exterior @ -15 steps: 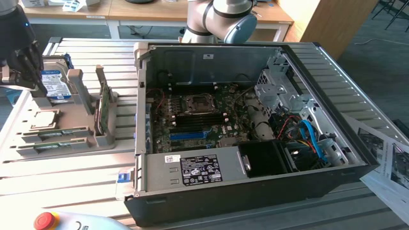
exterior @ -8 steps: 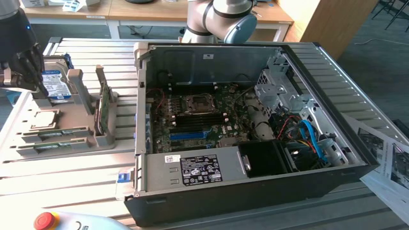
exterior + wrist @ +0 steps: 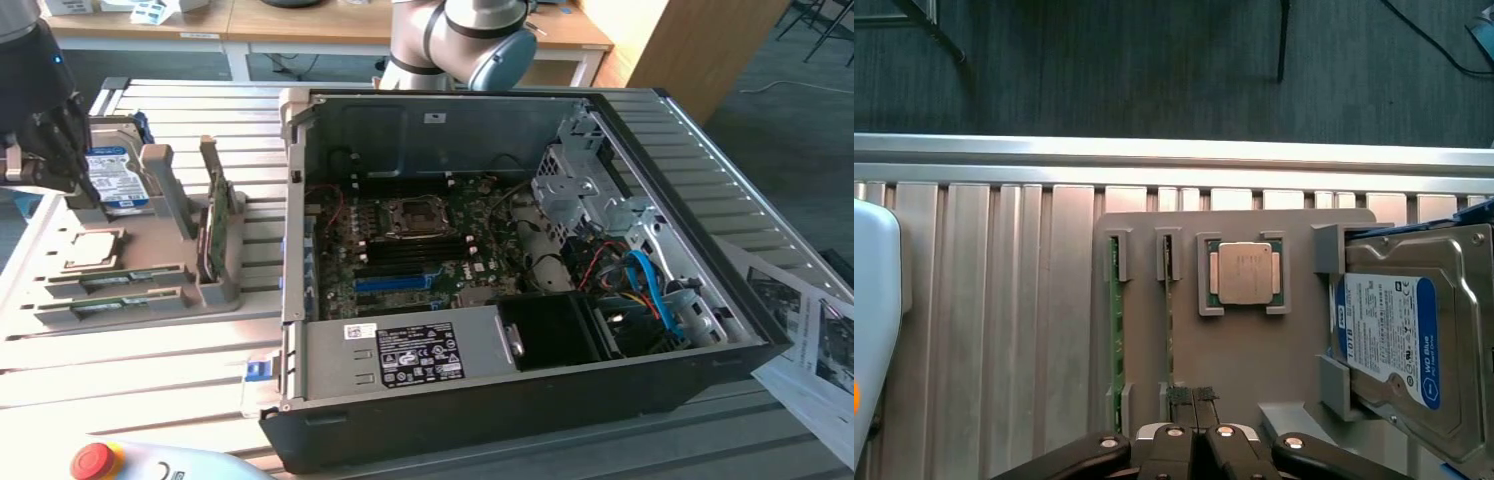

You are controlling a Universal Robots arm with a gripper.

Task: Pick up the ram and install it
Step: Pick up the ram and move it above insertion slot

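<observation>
Green ram (image 3: 1169, 320) on edge in grey tray (image 3: 1254, 350).
Long axis runs from the exterior view's left to its right; gripper (image 3: 1194, 395), pinched closed, apparently empty, hovers beside it.

Slatted table (image 3: 134, 370) bears tray (image 3: 154, 250) (grey), case (image 3: 534, 400).

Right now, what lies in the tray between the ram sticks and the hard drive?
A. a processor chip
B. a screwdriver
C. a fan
A: a square, metal-topped processor chip sits on the gray tray between the ram sticks and the hard drive.
</observation>
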